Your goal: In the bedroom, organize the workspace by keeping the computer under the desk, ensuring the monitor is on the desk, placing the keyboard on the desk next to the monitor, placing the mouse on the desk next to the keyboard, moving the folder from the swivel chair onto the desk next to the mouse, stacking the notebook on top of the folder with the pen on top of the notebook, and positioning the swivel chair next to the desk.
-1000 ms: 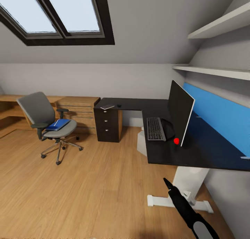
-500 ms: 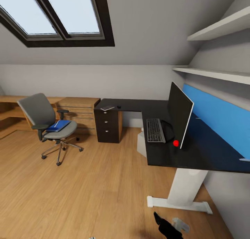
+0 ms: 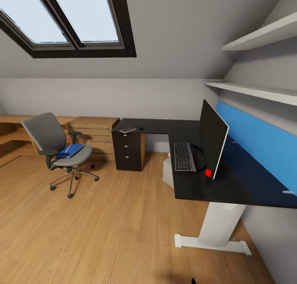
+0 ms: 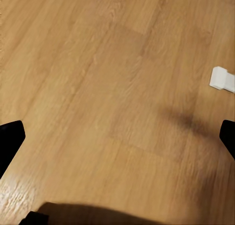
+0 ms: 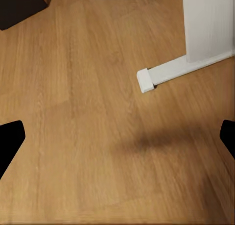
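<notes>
In the head view a black L-shaped desk (image 3: 231,181) carries an upright monitor (image 3: 212,137), a grey keyboard (image 3: 184,156) beside it and a small round red object (image 3: 208,173) at the monitor's foot. A white computer (image 3: 168,170) stands on the floor under the desk. The grey swivel chair (image 3: 57,147) stands apart at the left with a blue folder (image 3: 70,150) on its seat. A pale notebook (image 3: 128,129) lies on the desk's far wing beside a small dark item (image 3: 141,128); the pen is too small to make out. My left gripper (image 4: 117,141) and right gripper (image 5: 117,141) hang open over bare wood floor.
A dark drawer unit (image 3: 128,150) stands under the desk's far wing, with a wooden dresser (image 3: 93,131) next to it. The desk's white leg and foot (image 3: 216,230) rest on the floor; the foot's end (image 5: 147,80) lies near my right gripper. Wall shelves (image 3: 255,88) overhang the desk.
My right arm has dropped down out of the head view, leaving just a black tip at the bottom edge. The camera has shifted slightly; the furniture has not moved.
</notes>
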Robot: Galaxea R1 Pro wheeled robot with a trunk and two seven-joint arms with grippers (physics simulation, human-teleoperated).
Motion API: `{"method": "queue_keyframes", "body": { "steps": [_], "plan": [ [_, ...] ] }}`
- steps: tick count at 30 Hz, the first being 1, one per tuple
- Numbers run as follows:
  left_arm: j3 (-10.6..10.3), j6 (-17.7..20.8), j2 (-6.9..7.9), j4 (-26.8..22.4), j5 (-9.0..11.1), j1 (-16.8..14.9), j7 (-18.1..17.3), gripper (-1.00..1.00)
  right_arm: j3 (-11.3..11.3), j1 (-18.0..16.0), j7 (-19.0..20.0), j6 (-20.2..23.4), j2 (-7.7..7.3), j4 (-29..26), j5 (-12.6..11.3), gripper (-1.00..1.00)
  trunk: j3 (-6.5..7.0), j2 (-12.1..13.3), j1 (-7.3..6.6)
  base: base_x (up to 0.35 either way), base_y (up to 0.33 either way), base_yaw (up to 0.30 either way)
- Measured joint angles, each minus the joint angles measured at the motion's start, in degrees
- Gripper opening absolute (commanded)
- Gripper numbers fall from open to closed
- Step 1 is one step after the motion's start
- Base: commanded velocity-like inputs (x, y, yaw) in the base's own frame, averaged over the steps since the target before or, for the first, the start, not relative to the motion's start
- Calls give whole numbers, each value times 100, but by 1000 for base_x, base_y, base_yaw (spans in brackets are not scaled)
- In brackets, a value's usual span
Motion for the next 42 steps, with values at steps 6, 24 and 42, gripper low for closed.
{"method": "queue_keyframes", "body": {
  "steps": [6, 24, 42],
  "plan": [
    [25, 23, 27, 26, 5, 0, -9, 100, 12, 1, 21, -46, 58, 95, 61, 100, 108, 241, -132, 0, 0, 0],
    [131, -53, 492, 1426, -8, 1, -52, 100, 0, -2, -19, -223, 337, 328, 620, 100, 252, 562, -310, 23, 40, 8],
    [75, -38, 438, 1504, -11, 1, -54, 100, -24, -14, -582, -1075, 553, 717, 629, 100, 209, 563, -310, 180, 276, 150]
  ]
}}
